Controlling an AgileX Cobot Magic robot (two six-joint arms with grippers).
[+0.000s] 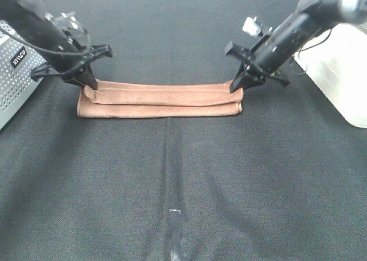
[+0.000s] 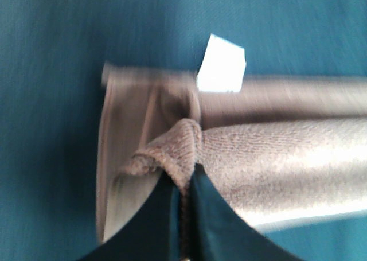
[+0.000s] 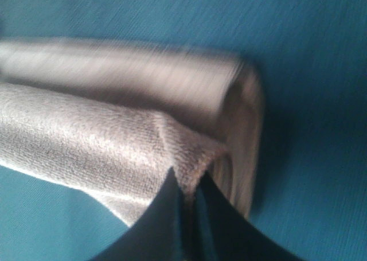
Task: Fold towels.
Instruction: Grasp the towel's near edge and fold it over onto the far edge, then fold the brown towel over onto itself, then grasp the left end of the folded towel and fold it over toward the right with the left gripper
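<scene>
Exterior high view shows the towel point(image 1: 160, 100) lying on the black table cover point(image 1: 183, 186) as a long, narrow band folded lengthwise, its upper layer rolled slightly back from the nearer edge. The left gripper point(image 1: 89, 84) is at one short end and the right gripper point(image 1: 236, 86) at the other. Both wrist views show each pair of fingers closed tight on only a small nip of terry at a corner of the upper layer, with the lower layers lying loose beneath. That thin bite is the main risk: if either arm pulls upward or inward, the pile could slide out of the pinch and that end would drop, leaving the fold crooked. A second risk is uneven travel; should one arm lead the other, the band would probably twist and its edges would no longer line up. The lower layer is not held, so any drag across the cover could pull it along and open the fold. In the left wrist view a white tag point(image 2: 222, 64) stands out from the far edge of the short end, and it may end up showing outside the finished fold. Both wrist views are blurred, so how deep each grip reaches is hard to judge.
</scene>
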